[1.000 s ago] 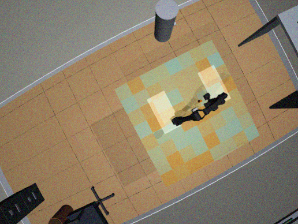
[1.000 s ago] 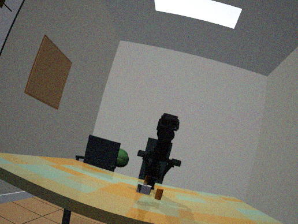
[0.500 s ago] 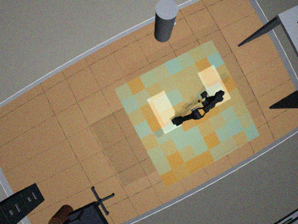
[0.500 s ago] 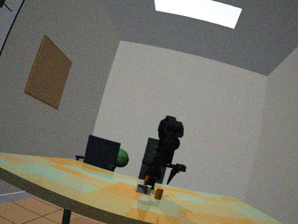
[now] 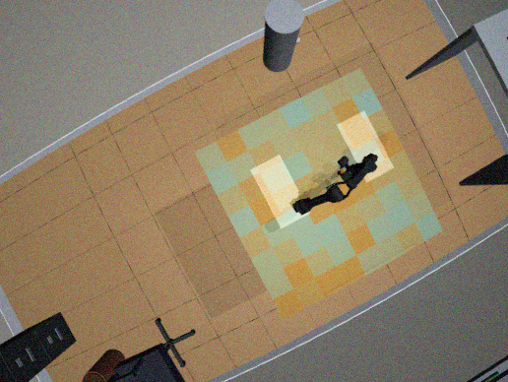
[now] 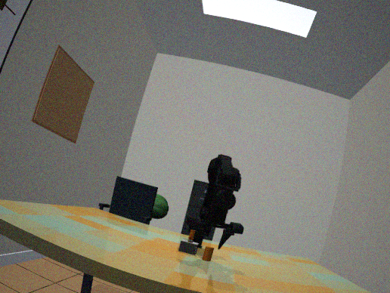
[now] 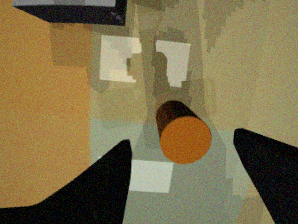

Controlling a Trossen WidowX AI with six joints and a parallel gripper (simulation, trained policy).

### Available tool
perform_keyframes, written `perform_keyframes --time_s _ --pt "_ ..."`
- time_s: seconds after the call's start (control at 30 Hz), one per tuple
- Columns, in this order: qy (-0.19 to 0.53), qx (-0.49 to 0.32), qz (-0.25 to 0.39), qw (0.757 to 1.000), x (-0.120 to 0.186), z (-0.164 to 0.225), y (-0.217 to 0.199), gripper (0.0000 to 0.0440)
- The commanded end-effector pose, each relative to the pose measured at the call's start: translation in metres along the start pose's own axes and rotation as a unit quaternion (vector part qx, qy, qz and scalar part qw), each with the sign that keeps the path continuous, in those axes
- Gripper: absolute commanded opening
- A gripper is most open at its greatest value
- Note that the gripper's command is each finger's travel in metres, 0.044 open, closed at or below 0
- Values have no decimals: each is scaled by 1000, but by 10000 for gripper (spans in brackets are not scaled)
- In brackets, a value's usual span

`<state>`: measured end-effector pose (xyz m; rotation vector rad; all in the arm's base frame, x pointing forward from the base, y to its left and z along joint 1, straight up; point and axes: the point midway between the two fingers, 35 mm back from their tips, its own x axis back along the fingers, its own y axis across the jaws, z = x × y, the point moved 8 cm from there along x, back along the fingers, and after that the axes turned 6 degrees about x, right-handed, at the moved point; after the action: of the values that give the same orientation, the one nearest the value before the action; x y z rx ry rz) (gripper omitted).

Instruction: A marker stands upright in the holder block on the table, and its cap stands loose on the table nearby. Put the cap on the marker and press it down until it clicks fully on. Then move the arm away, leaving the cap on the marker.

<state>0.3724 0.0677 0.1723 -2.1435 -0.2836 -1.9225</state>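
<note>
On the patchwork-coloured desk [image 5: 335, 246] [image 6: 143, 249] [image 7: 45, 125], the orange cylindrical cap [image 6: 208, 254] [image 7: 185, 140] is standing upright beside the grey holder block [image 6: 188, 247] [image 7: 75, 14], its long axis pointing vertically; the black tool's [image 7: 182, 137] fingers are standing apart.

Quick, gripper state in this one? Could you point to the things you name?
Gripper [image 6: 223, 247] [image 7: 182, 141]: open, holding nothing; the orange cap [image 6: 208, 254] [image 7: 185, 140] shows between the spread fingers in the wrist view, touching neither.
</note>
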Motion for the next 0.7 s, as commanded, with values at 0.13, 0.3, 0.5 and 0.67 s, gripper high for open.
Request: perform_keyframes --time_s 0.13,0.3,0.5,0.67 --pt "-16 20 5 1000 -21 0 -1 284" --pt "-20 32 1 999 -30 0 -1 262" --pt "-17 44 -11 999 -29 -2 -2 146" --pt "-8 51 -18 999 -15 -7 -3 59"
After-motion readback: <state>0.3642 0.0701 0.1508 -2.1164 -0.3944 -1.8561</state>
